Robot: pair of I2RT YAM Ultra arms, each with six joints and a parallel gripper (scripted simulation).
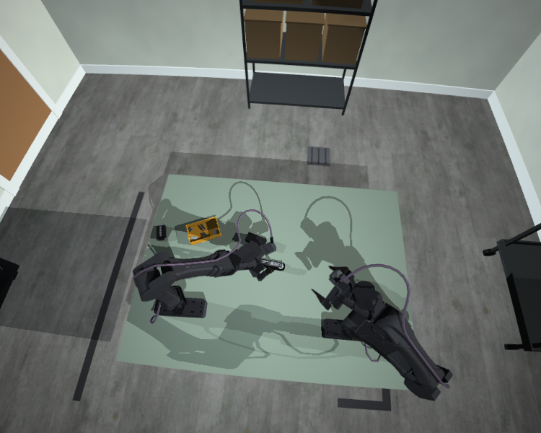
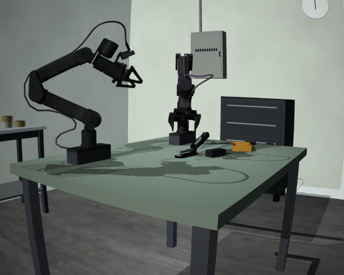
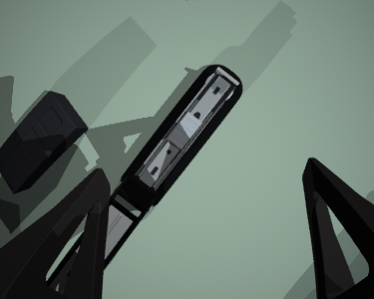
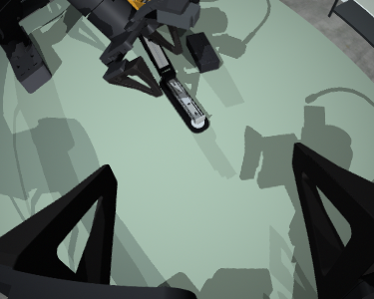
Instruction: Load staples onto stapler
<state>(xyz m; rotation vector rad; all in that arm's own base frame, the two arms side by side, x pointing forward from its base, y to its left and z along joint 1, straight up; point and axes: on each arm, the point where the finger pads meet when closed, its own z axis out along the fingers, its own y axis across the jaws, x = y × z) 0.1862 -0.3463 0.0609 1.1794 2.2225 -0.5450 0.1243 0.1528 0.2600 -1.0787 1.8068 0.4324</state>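
Note:
The open stapler (image 2: 200, 139) (image 3: 166, 129) (image 4: 180, 110) stands on its base on the table, top arm raised. A small ribbed silver staple stick (image 3: 186, 132) sits on its rail, about midway along; it appears astride, but its legs are hidden. The orange tray (image 1: 194, 241) (image 2: 241, 147) holds several small pieces. My left gripper (image 2: 184, 130) (image 3: 205, 173) (image 4: 171, 73) is wide open and empty above the stapler, with one finger overlapping the raised arm in the left wrist view. My right gripper (image 1: 322, 279) (image 2: 138, 83) (image 4: 200, 163) is open and empty, well above the table and away from the stapler.
A dark block (image 2: 215, 152) (image 3: 42, 140) (image 4: 202, 51) lies beside the stapler, between it and the tray in the exterior view. A small black object (image 1: 161, 232) (image 2: 250, 142) lies beyond the tray, near the edge of the green table (image 1: 363, 209) (image 2: 196, 189).

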